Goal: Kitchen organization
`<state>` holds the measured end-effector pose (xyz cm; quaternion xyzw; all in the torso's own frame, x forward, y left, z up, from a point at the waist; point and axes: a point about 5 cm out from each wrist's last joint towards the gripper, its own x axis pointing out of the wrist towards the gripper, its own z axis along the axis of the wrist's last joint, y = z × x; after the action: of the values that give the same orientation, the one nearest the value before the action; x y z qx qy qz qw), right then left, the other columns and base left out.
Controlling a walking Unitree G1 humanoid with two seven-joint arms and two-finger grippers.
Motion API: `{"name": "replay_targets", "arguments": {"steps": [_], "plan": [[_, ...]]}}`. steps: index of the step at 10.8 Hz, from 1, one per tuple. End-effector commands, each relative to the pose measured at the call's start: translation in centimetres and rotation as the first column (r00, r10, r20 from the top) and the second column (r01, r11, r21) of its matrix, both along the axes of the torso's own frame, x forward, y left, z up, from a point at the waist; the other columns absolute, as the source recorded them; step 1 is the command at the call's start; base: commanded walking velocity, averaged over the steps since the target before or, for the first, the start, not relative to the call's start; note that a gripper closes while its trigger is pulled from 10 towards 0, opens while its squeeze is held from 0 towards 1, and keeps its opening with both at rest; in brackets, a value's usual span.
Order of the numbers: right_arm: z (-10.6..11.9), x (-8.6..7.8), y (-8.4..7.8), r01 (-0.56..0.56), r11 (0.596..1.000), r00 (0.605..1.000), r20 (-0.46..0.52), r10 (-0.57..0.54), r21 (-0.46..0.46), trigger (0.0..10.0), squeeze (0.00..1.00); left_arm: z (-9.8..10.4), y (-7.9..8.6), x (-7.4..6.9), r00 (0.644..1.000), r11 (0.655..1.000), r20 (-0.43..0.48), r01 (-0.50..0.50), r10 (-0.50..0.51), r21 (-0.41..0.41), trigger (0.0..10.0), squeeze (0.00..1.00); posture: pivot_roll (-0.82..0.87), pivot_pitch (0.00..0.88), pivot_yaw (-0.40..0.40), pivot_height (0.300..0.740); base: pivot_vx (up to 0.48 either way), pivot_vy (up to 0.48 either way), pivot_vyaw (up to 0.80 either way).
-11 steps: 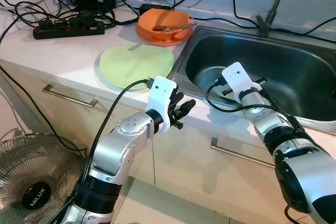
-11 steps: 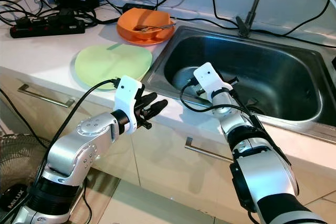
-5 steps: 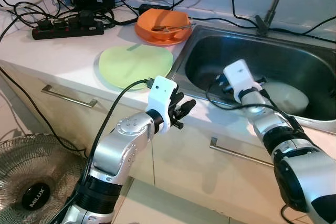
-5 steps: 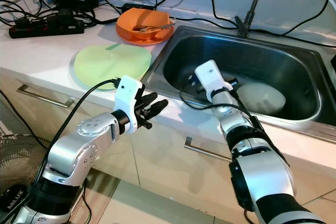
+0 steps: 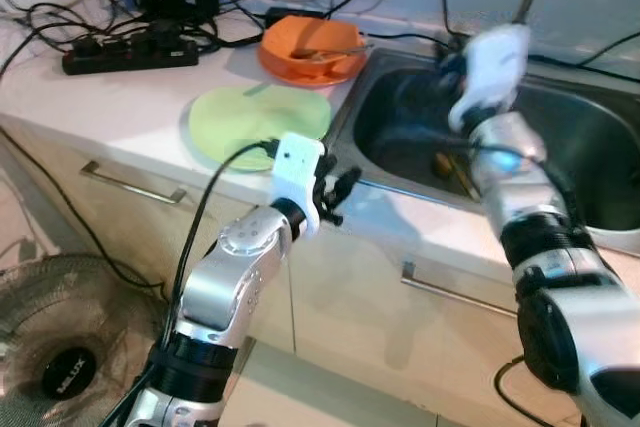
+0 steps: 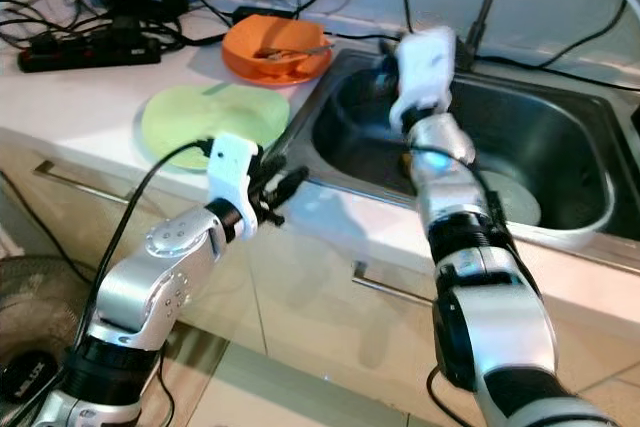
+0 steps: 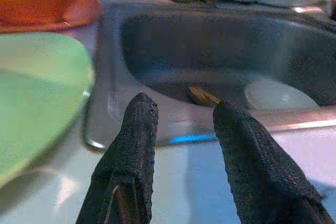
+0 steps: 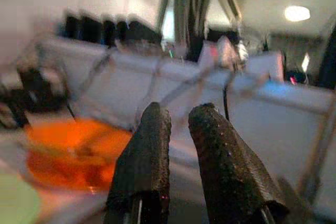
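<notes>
1. Far left on my counter I see a black power strip (image 5: 130, 50) with tangled cables.
2. A green plate (image 5: 258, 123) lies flat on the counter, and an orange bowl (image 5: 311, 49) sits behind it, just beside the sink.
3. My left gripper (image 7: 181, 145) hovers at the sink's front edge, its fingers (image 7: 134, 150) spread with a clear gap, holding nothing.
4. The steel sink (image 6: 560, 122) has a white plate (image 7: 275, 94) on its floor and a small yellowish object (image 7: 202, 95) near it; what it is, I cannot tell.
5. My right gripper (image 8: 176, 129) is raised above the sink's left part, blurred, aimed toward the wall behind the counter. Its fingers (image 8: 147, 150) stand close together with a narrow slit, empty.
</notes>
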<state>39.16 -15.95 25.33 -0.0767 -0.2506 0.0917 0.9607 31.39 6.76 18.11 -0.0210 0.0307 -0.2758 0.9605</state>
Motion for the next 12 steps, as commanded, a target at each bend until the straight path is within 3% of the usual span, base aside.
{"name": "replay_targets", "arguments": {"steps": [1,4,6,9,11,12], "plan": [[-0.7,-0.9,-0.8,-0.016,0.999,1.0,0.009,0.016,0.038,10.0,0.0,0.6,0.3,0.5,0.998,0.999,0.043,-0.042,0.041,0.0,10.0,0.0,0.19,0.064,-0.015,0.74,0.0,0.0,0.0],[-4.1,-4.6,-1.9,-0.061,0.989,0.998,-0.012,0.063,0.132,10.0,0.0,1.1,1.3,1.0,0.979,0.991,0.155,-0.132,0.132,-0.011,10.0,0.0,0.18,0.073,-0.01,0.74,0.0,0.0,0.0],[-6.7,-6.8,-1.3,-0.063,0.983,0.995,-0.067,0.076,0.174,10.0,0.0,1.3,1.6,0.9,0.977,0.988,0.151,-0.148,0.151,-0.033,10.0,0.0,0.17,0.078,-0.001,0.74,0.0,0.0,0.0],[-7.8,-6.9,0.3,-0.081,0.974,0.986,-0.125,0.109,0.212,10.0,0.0,1.3,2.2,1.1,0.963,0.978,0.172,-0.2,0.206,-0.051,10.0,0.0,0.19,0.079,-0.003,0.74,0.0,0.0,0.0],[-8.8,-6.9,1.2,-0.083,0.97,0.978,-0.169,0.124,0.228,10.0,0.0,2.4,4.7,1.5,0.909,0.936,0.223,-0.339,0.352,-0.096,10.0,0.0,0.21,0.075,-0.002,0.74,0.0,0.0,0.0],[-9.1,-6.9,1.7,-0.087,0.967,0.975,-0.178,0.133,0.241,10.0,0.0,3.2,7.4,1.9,0.855,0.887,0.236,-0.446,0.461,-0.118,10.0,0.0,0.22,0.071,0.001,0.74,0.0,0.0,0.0]]}}
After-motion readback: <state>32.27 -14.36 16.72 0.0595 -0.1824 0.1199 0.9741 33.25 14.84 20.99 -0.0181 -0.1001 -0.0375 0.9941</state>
